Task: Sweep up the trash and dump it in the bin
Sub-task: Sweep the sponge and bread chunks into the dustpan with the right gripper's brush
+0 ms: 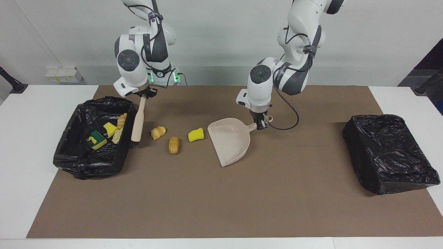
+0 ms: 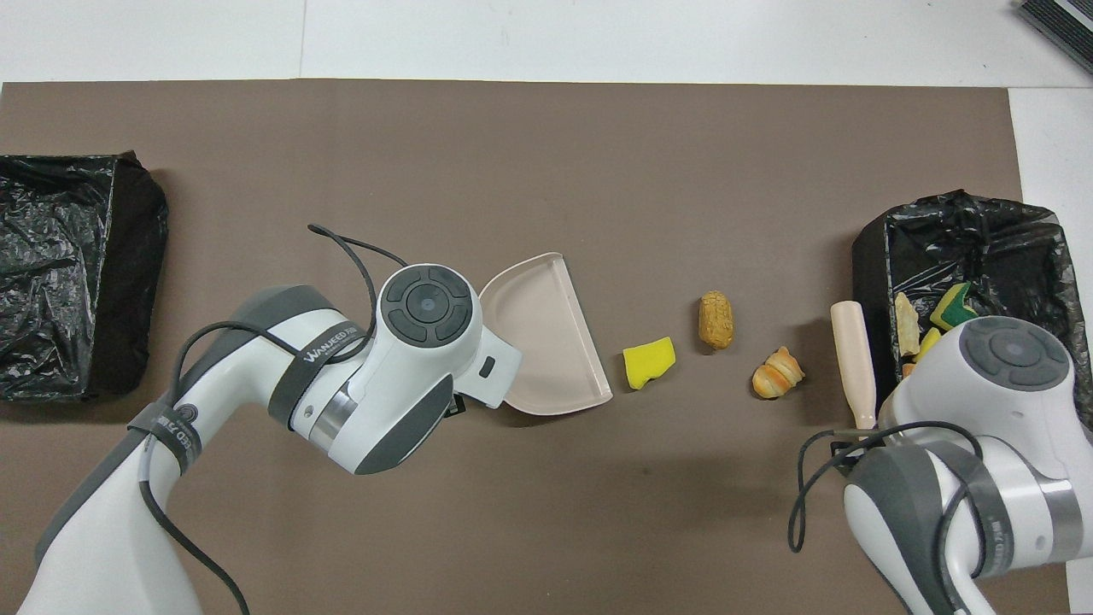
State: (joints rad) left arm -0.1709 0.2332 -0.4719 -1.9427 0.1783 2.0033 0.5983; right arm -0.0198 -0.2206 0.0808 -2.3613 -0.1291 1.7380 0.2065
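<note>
Three trash scraps lie in a row on the brown mat: a yellow sponge chunk [image 1: 196,135] [image 2: 649,361], a brown bread piece [image 1: 173,145] [image 2: 716,319] and a croissant-like piece [image 1: 158,132] [image 2: 777,373]. My left gripper [image 1: 260,125] is shut on the beige dustpan's handle. The dustpan [image 1: 230,140] [image 2: 546,342] has its open edge just short of the yellow sponge. My right gripper [image 1: 143,94] is shut on the brush [image 1: 137,121] [image 2: 854,363], whose tip is low between the croissant-like piece and the bin [image 1: 69,155] [image 2: 965,222].
The black-lined bin at the right arm's end holds several scraps, among them a green-backed sponge [image 1: 98,140]. A second black-lined bin [image 1: 387,152] [image 2: 68,282] stands at the left arm's end. The mat [image 1: 221,200] covers most of the white table.
</note>
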